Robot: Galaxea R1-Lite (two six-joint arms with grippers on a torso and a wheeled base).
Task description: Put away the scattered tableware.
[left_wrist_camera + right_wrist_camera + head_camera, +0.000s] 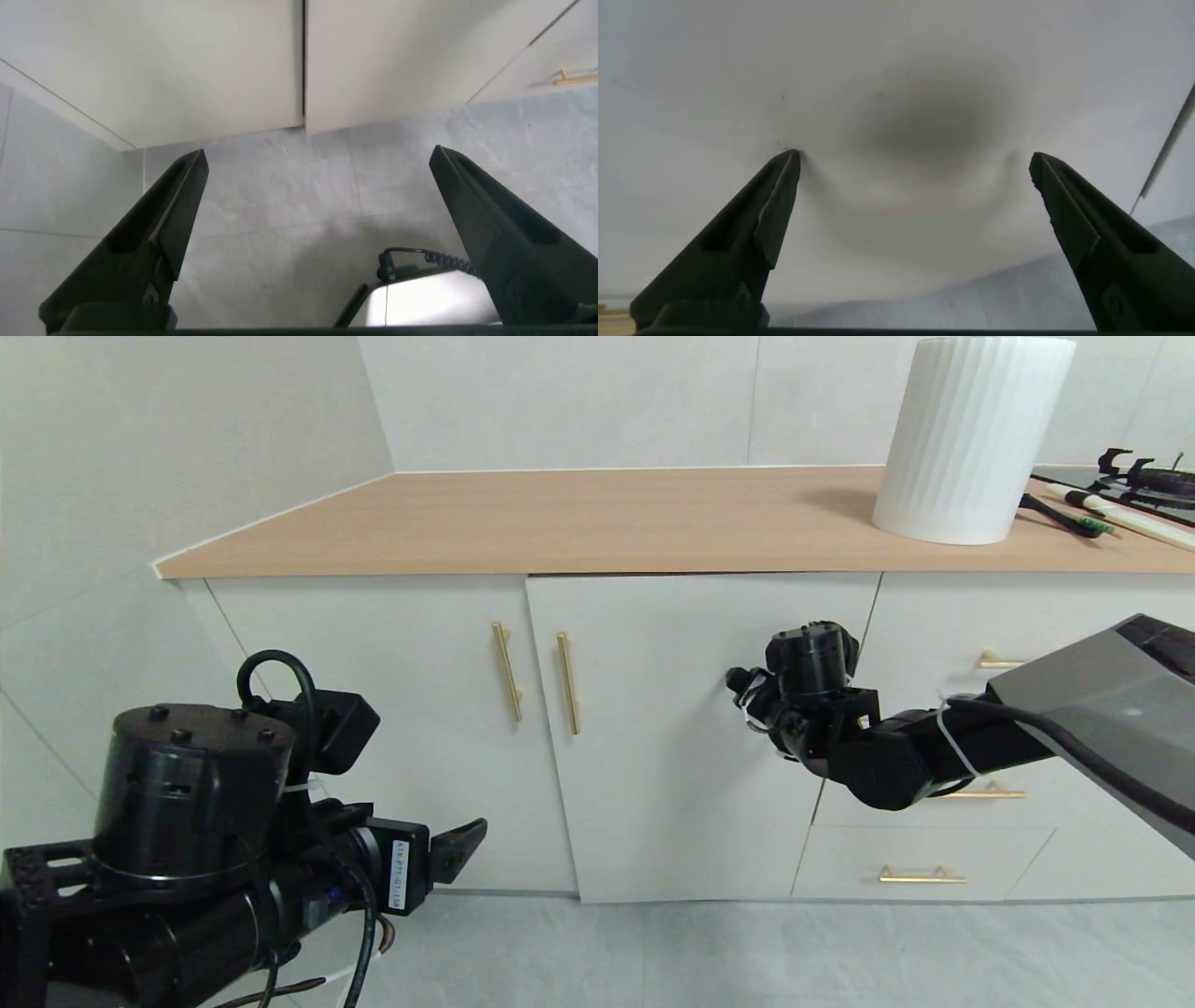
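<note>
— Where's the tableware?

— A few long, thin utensils [1134, 518], some dark and one pale, lie together on the wooden countertop [560, 523] at its far right end. They sit just beside a tall ribbed white container [971, 439], on the side away from the corner wall. I can't tell what sort each piece is.

— Is either arm near them?

— No, both are well below the counter. The right gripper [915, 159] points straight at the face of a white cabinet door [672, 737], under the container and to its left. Its jaws are spread wide with nothing between them. The tips are right at the door, though I can't say whether they touch it.

— And the other one?

— The left gripper [318, 154] hangs low, out in front of the left-hand cabinet, over the grey tiled floor [747, 952]. It is also gaping wide and holding nothing. Past its fingers you can see the doors' lower edges and the seam between them.

— What else is there?

— Two upright gold handles [568, 683] stand side by side where the doors meet. To the right of that is a stack of drawers [920, 875] with gold pulls.
</note>
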